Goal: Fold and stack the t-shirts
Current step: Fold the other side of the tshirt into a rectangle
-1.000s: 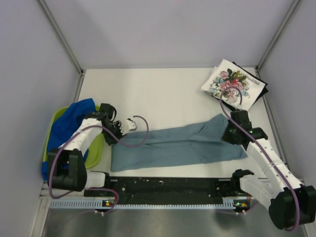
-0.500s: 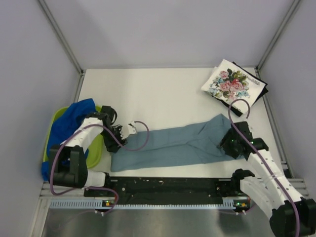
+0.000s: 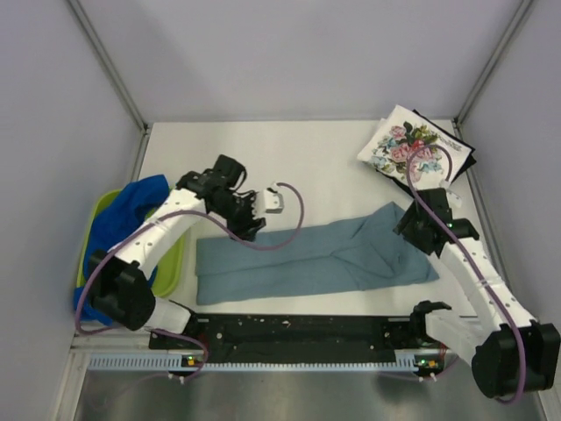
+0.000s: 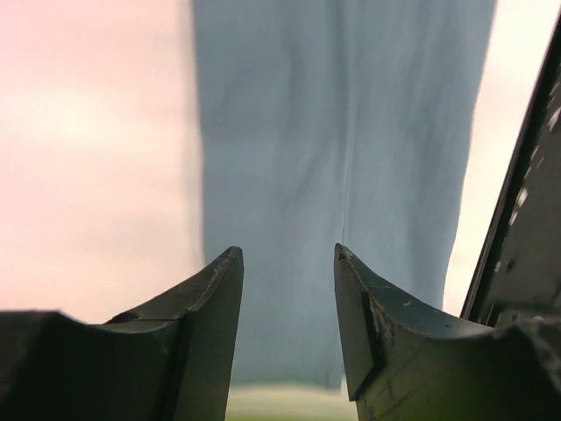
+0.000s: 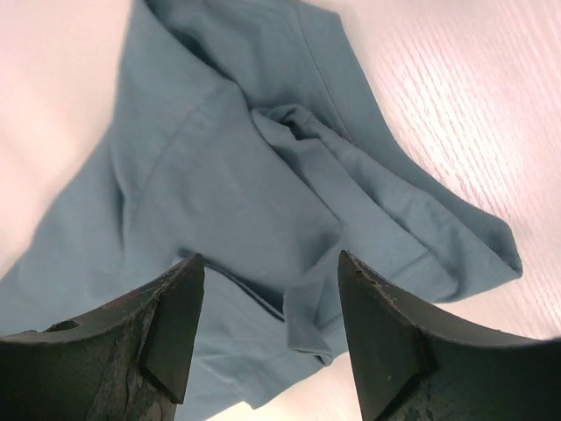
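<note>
A dusty grey-blue t-shirt (image 3: 316,259) lies folded into a long strip across the near part of the table. My left gripper (image 3: 252,226) hovers open over its left part, and the cloth (image 4: 342,158) shows between and beyond the empty fingers. Over the crumpled right end (image 5: 228,175), my right gripper (image 3: 410,230) is also open and empty. A folded white floral t-shirt (image 3: 410,147) rests on a black t-shirt (image 3: 462,163) at the back right. The royal blue t-shirt (image 3: 131,210) is heaped in the tray at the left.
The lime-green tray (image 3: 173,261) sits at the left table edge under the left arm. A black rail (image 3: 298,329) runs along the near edge, and it also shows in the left wrist view (image 4: 526,219). Grey walls enclose the table on three sides.
Both grippers have opened and let go of the grey-blue t-shirt. The left arm has lifted and swung right and back, over the cloth. The right gripper has drawn slightly back from the shirt's right end.
</note>
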